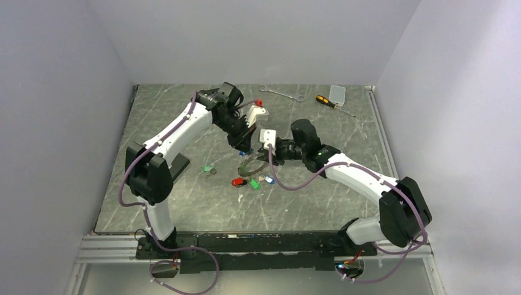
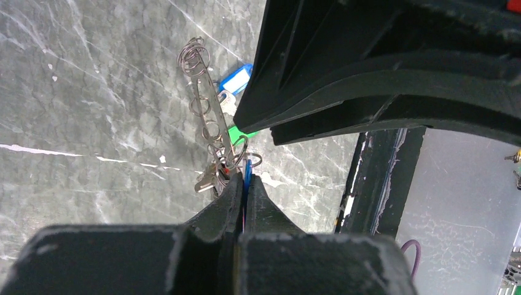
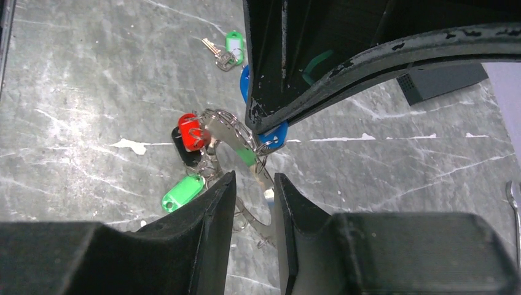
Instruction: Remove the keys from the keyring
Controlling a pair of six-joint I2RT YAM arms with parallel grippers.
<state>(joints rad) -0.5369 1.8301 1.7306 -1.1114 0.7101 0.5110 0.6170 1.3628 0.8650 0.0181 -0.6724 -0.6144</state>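
The keyring (image 1: 250, 166) is a thin grey metal ring at mid-table with tagged keys hanging from it: red (image 1: 238, 182), green (image 1: 254, 184) and a pale blue one (image 1: 268, 179). My left gripper (image 1: 244, 147) is shut on a blue tag (image 2: 247, 172), seen edge-on between its fingers. The ring (image 2: 209, 117) stands edge-on just beyond it. My right gripper (image 3: 253, 178) has its jaws apart, with the ring's band (image 3: 236, 138) passing between them. A red tag (image 3: 190, 131), a green tag (image 3: 183, 192) and a blue tag (image 3: 276, 134) hang around the ring. One key with a teal-green tag (image 1: 209, 169) lies apart to the left.
A wrench (image 1: 282, 94), a screwdriver (image 1: 329, 102) and a small clear box (image 1: 337, 93) lie at the back. A black box (image 1: 179, 166) stands by the left arm. White walls close in three sides.
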